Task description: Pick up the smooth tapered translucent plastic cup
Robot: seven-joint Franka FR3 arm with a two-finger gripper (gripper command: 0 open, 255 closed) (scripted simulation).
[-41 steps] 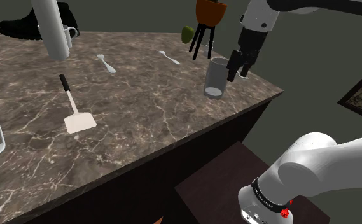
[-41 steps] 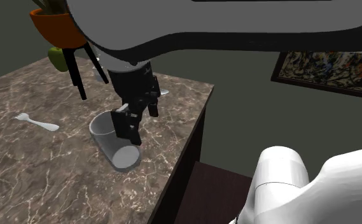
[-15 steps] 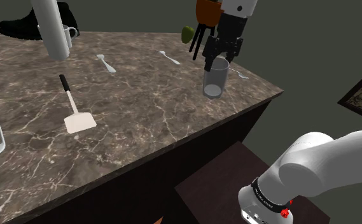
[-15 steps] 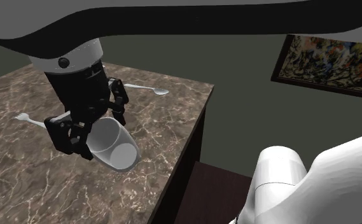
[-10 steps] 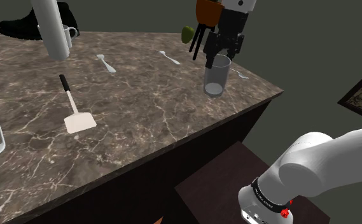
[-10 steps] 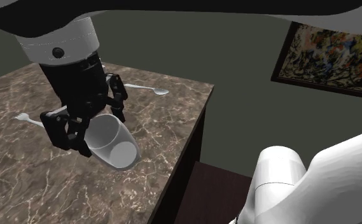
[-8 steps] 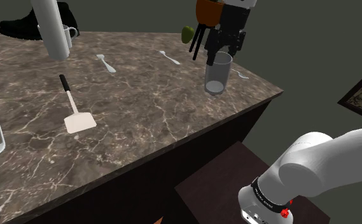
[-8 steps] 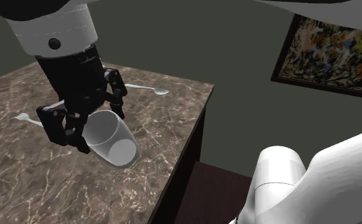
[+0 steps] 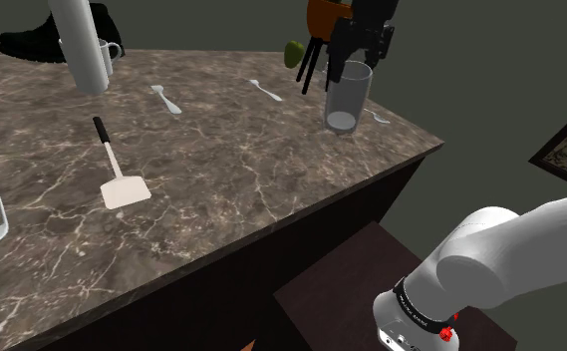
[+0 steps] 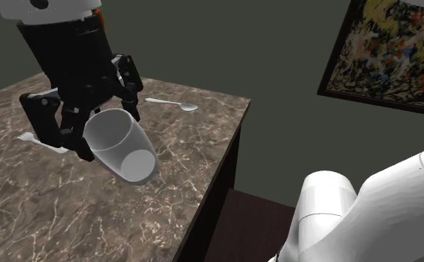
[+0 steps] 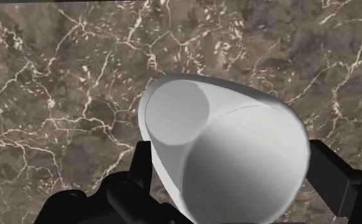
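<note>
The black two-finger gripper (image 9: 354, 62) is closed on the grey translucent tapered cup (image 9: 347, 98), one finger (image 11: 141, 167) on each side near its rim. It holds the cup just above the brown marble countertop (image 9: 221, 170), near the shoulder view's far right corner.

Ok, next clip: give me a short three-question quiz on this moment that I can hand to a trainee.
1. True or false: the gripper is shut on the translucent cup.
2. Which tool with a black handle lies on the marble counter? A) spatula B) ladle C) whisk
3. Fill in the blank: the planter on black legs behind the cup is ____ in colour.

Key: 1 true; 2 A; 3 orange.
</note>
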